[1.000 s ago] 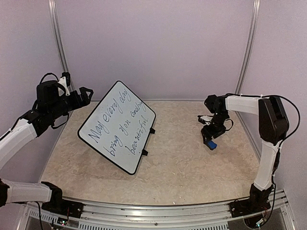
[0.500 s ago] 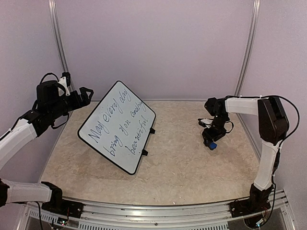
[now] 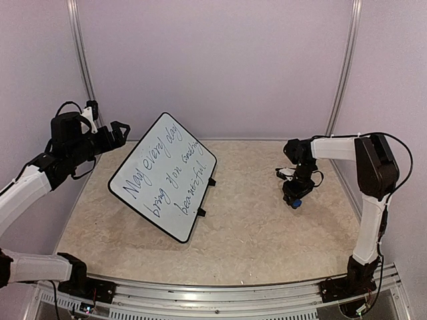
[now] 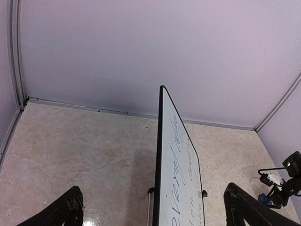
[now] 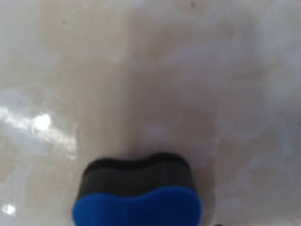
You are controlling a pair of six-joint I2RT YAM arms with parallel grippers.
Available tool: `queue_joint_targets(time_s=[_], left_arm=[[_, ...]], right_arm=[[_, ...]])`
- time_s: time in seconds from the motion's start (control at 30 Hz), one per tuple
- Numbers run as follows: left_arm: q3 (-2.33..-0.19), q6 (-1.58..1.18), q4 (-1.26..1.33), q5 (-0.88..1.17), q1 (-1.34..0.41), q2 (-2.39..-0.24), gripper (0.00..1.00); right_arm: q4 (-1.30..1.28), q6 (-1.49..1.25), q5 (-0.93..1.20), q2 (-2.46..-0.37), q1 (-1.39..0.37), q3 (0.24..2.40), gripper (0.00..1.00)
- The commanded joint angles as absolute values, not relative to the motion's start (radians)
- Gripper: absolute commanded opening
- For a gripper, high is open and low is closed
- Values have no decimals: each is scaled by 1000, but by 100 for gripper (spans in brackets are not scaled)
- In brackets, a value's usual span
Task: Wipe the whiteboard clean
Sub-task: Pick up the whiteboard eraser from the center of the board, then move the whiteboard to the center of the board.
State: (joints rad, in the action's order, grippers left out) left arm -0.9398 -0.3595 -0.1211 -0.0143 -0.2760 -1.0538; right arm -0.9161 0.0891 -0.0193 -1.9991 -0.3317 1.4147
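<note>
- The whiteboard [image 3: 163,177] stands tilted on the surface [image 3: 267,233], left of centre, and blue handwriting covers it.
- The left claw [image 3: 117,132] hangs released near its far corner.
- The right claw [image 3: 294,195] sits low at the blue eraser [image 5: 136,200]; I cannot tell whether it is grasping it.

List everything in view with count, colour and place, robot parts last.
whiteboard: one, white with a black rim and blue handwriting, propped tilted on the left half of the table
clip feet: two, black, on the whiteboard's right edge
eraser: one, blue over black, lying on the table at right
table: one, beige marbled, fills the floor of the cell
walls: pale lilac, at the back and both sides
left gripper: one, black, open, raised near the whiteboard's far left corner
right gripper: one, black, pointing down over the eraser, finger state hidden
</note>
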Motion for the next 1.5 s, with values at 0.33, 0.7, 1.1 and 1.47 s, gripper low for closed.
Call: queue_joint_targets(time_s=[0.33,0.7,1.1,1.47], left_arm=[[-931,-365,-114,-5,-273,-1051,99],[-933,-365,-113,-5,-275,-1055,99],[-1024,-326,-175,117,-276,-1122,99],[-1108,-309,-267,167,-253,-1234,91]], right_arm=[[-914,91,-20,-2013,-340,1427,33],[-896,71,-2,-1912,-346,1489,25],[-721,3,76,-1722,-455,1390,27],[-648,3,71,-1603,-528,1354,26]])
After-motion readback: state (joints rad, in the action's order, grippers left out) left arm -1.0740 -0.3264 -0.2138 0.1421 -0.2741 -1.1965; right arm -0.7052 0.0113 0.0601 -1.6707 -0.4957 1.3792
